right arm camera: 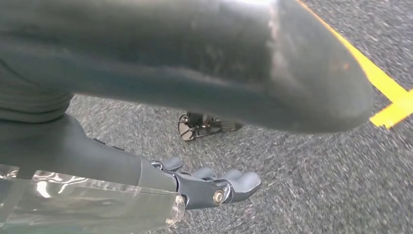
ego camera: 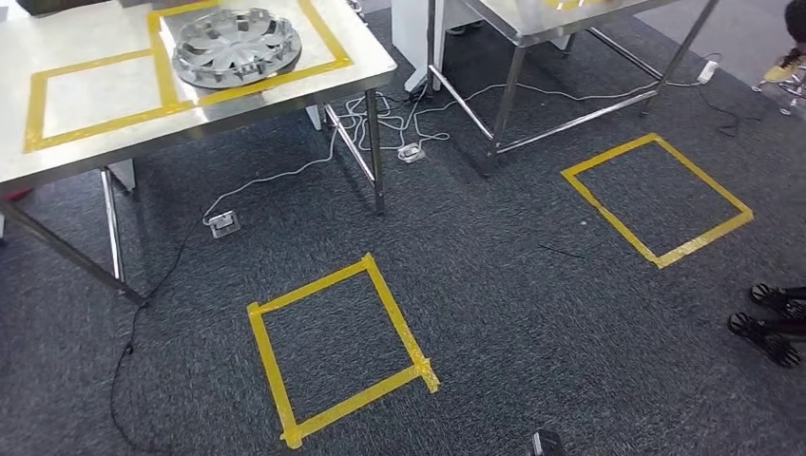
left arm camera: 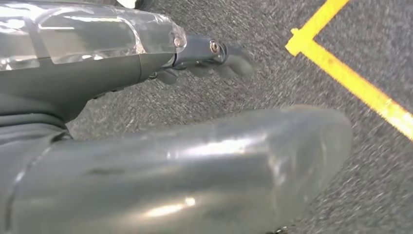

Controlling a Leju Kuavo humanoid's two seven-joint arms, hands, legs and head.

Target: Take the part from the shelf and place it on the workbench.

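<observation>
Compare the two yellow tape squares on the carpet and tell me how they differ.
The near tape square lies close in front of the robot, below the table with the wheel cover; the far tape square lies off to the right, below the second table. The near one has an overlapping tape end sticking out at one corner; the far one's corners look cleaner. Both are yellow outlines on dark grey carpet with nothing inside.

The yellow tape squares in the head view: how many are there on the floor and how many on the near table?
4. Floor: one tape square near the middle, another further right. Near table: one on its left part, one around the silver wheel cover. The picture's edge may hide more.
</observation>
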